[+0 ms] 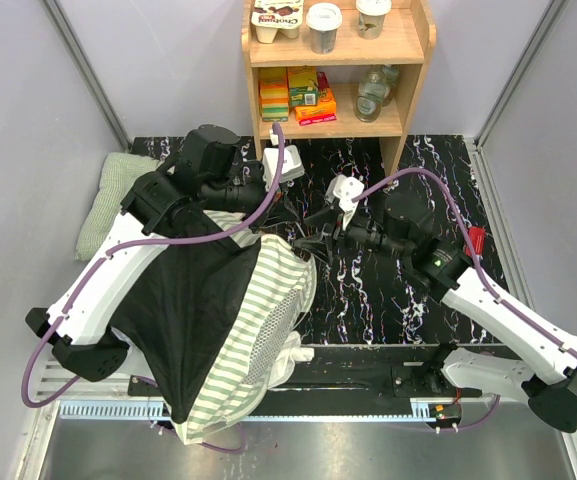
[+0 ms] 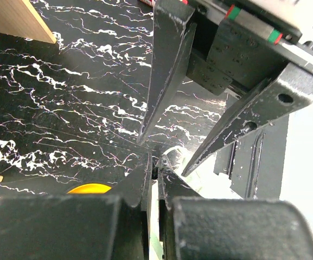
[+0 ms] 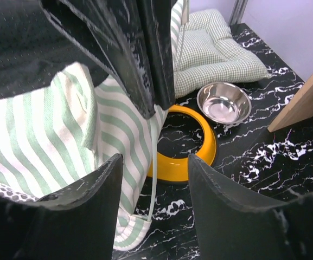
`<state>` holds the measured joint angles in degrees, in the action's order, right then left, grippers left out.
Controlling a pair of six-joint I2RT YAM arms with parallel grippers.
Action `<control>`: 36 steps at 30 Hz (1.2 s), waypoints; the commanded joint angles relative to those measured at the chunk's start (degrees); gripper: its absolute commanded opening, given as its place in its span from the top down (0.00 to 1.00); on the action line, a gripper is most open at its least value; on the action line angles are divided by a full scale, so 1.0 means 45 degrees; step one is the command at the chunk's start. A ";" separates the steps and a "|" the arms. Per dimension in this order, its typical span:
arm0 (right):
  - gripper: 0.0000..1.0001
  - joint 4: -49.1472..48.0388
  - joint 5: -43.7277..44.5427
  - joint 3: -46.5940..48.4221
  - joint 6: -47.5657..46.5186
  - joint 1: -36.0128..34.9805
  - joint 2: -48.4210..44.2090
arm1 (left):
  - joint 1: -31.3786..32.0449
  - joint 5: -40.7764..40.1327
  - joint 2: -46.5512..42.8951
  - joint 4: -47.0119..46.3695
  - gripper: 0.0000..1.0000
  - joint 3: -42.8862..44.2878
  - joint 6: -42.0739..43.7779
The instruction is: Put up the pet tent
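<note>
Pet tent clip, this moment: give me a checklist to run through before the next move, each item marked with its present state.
1. Left end effector shut on the pet tent's white pole: ok.
2. Right end effector open and empty: ok.
3. Pole lined up in the right end effector's gap: ok in the right wrist view; depth cannot tell.
4. Tent fabric off the yellow bowl holder: not ok, it covers part of the ring.
5. Steel bowl clear of the tent: ok.

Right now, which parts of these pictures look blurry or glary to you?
Top view: evenly lit, sharp, wall posts splay outward. Left wrist view: left gripper a close blur, right edge washed out white. Right wrist view: right gripper soft up close, pet tent stripes crisp, steel bowl glinting.
</note>
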<state>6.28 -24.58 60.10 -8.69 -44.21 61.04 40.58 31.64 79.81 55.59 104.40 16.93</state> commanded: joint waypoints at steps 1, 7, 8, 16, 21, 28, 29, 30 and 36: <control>0.45 -0.1220 -0.0337 0.0766 0.0466 -0.0059 0.0088 | -0.0013 -0.0527 -0.0197 0.0752 1.00 -0.0231 0.0516; 0.58 -0.1767 -0.0807 0.1196 0.0778 -0.0059 0.0693 | 0.0045 -0.0507 -0.0274 0.0771 1.00 -0.0231 0.0516; 0.61 -0.1806 -0.0885 0.1274 0.0778 -0.0059 0.0733 | 0.0065 -0.0507 -0.0275 0.0790 1.00 -0.0231 0.0516; 1.00 -0.1806 -0.0847 0.1002 0.0779 -0.0020 0.0617 | 0.0065 -0.0780 -0.0334 0.0907 0.96 -0.0329 0.0613; 1.00 -0.1651 -0.0574 0.0689 0.0642 -0.0020 0.0577 | -0.0110 -0.0528 0.0037 0.2291 0.35 0.1346 0.1431; 1.00 -0.1553 -0.0612 0.0688 0.0486 -0.0020 0.0636 | -0.0443 0.0195 -0.0488 0.4423 0.23 0.1530 0.3191; 1.00 -0.1572 -0.0632 0.0688 0.0485 -0.0020 0.0694 | -0.0501 0.0273 -0.0644 0.4423 0.21 0.1314 0.3191; 1.00 -0.1572 -0.0690 0.0688 0.0485 -0.0001 0.0714 | -0.0521 0.0293 -0.0762 0.4404 0.20 0.1118 0.3172; 1.00 -0.1592 -0.0886 0.0688 0.0466 -0.0020 0.0675 | -0.1302 -0.0194 -0.1192 0.3721 0.23 -0.0170 0.3074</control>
<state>-1.08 -27.70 63.33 -5.04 -44.12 63.81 36.62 31.00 75.64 73.97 106.69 29.58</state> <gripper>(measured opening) 0.015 0.797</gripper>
